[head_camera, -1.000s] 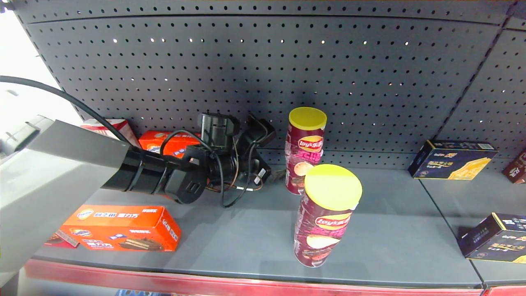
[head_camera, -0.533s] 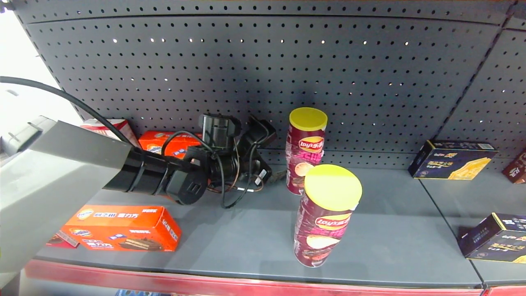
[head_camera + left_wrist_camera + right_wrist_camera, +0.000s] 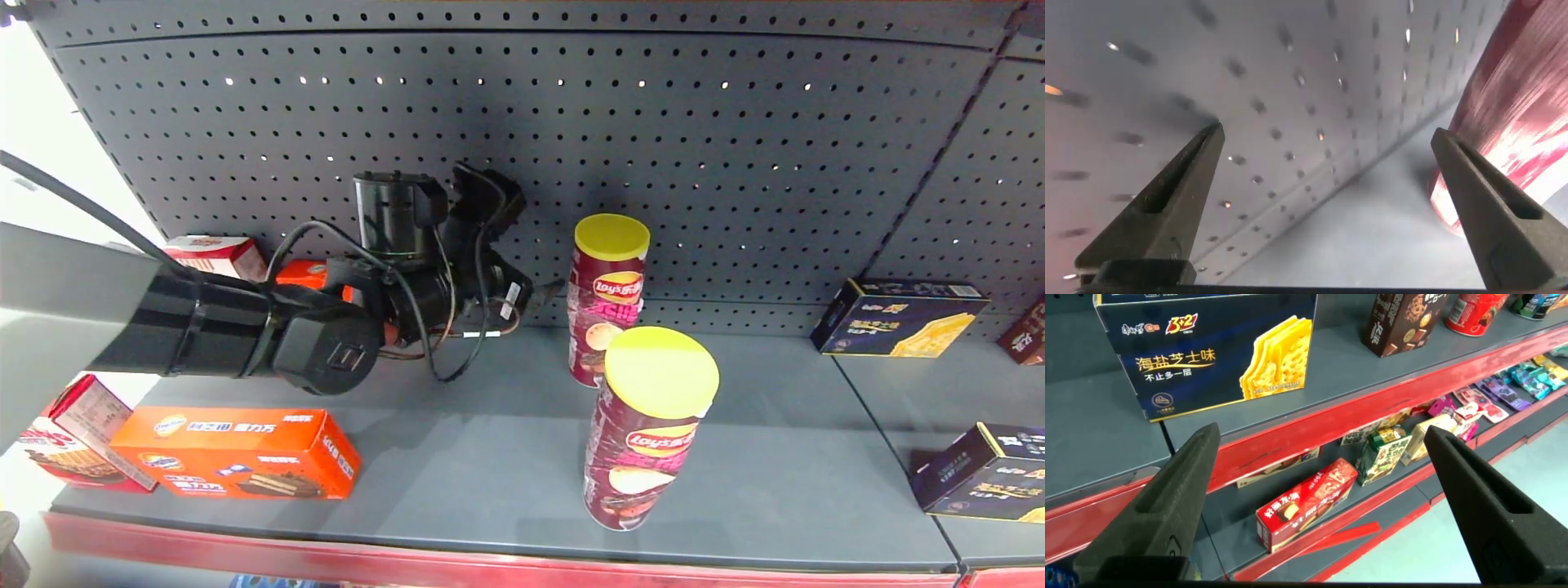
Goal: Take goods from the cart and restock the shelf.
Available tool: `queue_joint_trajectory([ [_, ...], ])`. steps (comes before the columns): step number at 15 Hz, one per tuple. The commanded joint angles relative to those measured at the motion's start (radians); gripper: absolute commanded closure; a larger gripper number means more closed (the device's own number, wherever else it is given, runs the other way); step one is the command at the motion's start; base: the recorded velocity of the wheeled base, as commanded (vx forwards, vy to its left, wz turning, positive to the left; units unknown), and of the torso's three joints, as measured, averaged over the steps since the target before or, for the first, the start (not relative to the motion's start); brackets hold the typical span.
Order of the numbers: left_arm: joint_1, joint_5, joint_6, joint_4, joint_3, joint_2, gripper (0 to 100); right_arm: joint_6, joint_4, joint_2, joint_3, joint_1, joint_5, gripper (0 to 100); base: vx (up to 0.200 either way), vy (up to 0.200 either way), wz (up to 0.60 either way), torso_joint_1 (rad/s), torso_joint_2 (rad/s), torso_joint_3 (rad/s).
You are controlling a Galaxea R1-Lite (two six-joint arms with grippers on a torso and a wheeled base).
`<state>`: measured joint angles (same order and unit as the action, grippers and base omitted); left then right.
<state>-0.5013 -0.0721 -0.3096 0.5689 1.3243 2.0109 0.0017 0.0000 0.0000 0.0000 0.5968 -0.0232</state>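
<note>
Two dark red chip cans with yellow lids stand on the grey shelf (image 3: pixel 490 457). One can (image 3: pixel 608 298) is at the back by the pegboard, the other (image 3: pixel 645 433) nearer the front edge. My left gripper (image 3: pixel 543 292) hangs above the shelf just left of the back can, apart from it. In the left wrist view it (image 3: pixel 1327 135) is open and holds nothing, with the red can (image 3: pixel 1519 122) off to one side. My right gripper (image 3: pixel 1323 431) is open and empty in front of the same shelf, near a dark blue box (image 3: pixel 1208 351).
An orange box (image 3: pixel 237 453) and a red box (image 3: pixel 69 437) lie front left. A red-and-white box (image 3: pixel 214 253) and another orange box (image 3: pixel 306 273) sit behind my left arm. Dark blue boxes (image 3: pixel 898 318) (image 3: pixel 980 474) lie to the right. The pegboard closes the back.
My left arm has risen and drawn slightly back to the left, lifting the gripper off the shelf beside the back can. The red box at front left is now uncovered. The cans stayed put.
</note>
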Motion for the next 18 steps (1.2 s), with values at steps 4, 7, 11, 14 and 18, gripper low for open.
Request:
queue_joint_trajectory([
  [4, -0.132, 0.178, 0.155, 0.088, -0.247, -0.299, 0, 0.0, 0.0, 0.0, 0.0, 0.0, 0.0, 0, 0.0, 0.0, 0.0, 0.0, 0.0, 0.0],
  [7, -0.164, 0.213, 0.155, 0.29, -0.525, -0.503, 0, 0.0, 0.0, 0.0, -0.002, 0.0, 0.0, 0, 0.0, 0.0, 0.0, 0.0, 0.0, 0.0],
  [11, -0.129, 0.213, 0.153, 0.264, -0.764, -0.793, 0, 0.0, 0.0, 0.0, 0.0, 0.0, 0.0, 0, 0.0, 0.0, 0.0, 0.0, 0.0, 0.0],
  [14, 0.004, 0.209, 0.153, 0.239, -1.005, -1.089, 0, 0.0, 0.0, 0.0, -0.002, 0.0, 0.0, 0, 0.0, 0.0, 0.0, 0.0, 0.0, 0.0],
  [18, 0.394, -0.012, 0.156, 0.223, -1.237, -1.368, 0, 0.0, 0.0, 0.0, 0.0, 0.0, 0.0, 0, 0.0, 0.0, 0.0, 0.0, 0.0, 0.0],
])
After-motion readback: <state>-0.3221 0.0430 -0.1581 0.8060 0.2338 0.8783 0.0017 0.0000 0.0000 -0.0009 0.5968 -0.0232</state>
